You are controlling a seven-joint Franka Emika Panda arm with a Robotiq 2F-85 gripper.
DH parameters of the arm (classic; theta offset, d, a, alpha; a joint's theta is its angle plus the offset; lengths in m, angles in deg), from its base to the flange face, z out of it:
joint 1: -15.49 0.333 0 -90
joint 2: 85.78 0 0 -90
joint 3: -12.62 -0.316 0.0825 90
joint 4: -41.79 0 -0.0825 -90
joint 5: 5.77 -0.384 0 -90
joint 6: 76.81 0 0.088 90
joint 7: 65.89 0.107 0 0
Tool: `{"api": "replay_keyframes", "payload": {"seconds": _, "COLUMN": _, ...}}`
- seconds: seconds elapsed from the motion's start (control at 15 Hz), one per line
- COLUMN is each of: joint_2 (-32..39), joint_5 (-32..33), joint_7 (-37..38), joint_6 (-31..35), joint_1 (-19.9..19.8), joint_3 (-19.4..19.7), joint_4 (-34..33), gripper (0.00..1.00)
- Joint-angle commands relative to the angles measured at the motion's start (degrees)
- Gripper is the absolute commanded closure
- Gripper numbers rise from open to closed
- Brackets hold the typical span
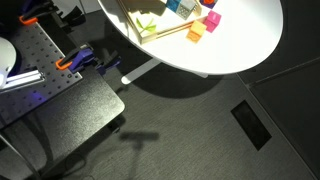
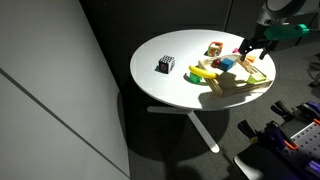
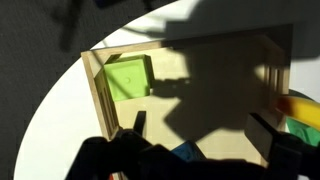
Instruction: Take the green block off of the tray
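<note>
Ideally, the gripper point(image 2: 252, 52), jaws spread and empty, should centre over the green block point(image 3: 128, 78) in a corner of the tray point(image 3: 98, 95), clearing its rim.

Dim around the table point(image 2: 160, 88), bright white on top, lit hard from above. Deep shadow on the floor point(image 1: 200, 120) beneath it in both exterior views. Above it in wrist view, dark, blurred hand point(image 3: 195, 158), heavy shadow across the bright tray point(image 3: 97, 95). Coarse, soft throughout.
</note>
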Motion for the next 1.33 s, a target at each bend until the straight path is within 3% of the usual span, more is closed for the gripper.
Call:
{"api": "replay_keyframes", "payload": {"seconds": 0.0, "joint_2": 2.44, "joint_5": -0.5, "joint_7": -2.87, "joint_6": 3.55, "joint_1": -1.28, "joint_3": 1.17, "joint_4": -0.11, "gripper": 0.0}}
{"api": "replay_keyframes", "payload": {"seconds": 0.6, "joint_2": 6.62, "joint_5": 1.49, "joint_7": -15.52, "joint_6": 5.13, "joint_1": -2.82, "joint_3": 1.82, "joint_4": -1.22, "gripper": 0.0}}
{"api": "replay_keyframes", "payload": {"seconds": 1.27, "joint_2": 6.47, "joint_5": 1.7, "joint_7": -14.56, "joint_6": 5.51, "joint_1": -2.44, "joint_3": 1.84, "joint_4": -0.47, "gripper": 0.0}}
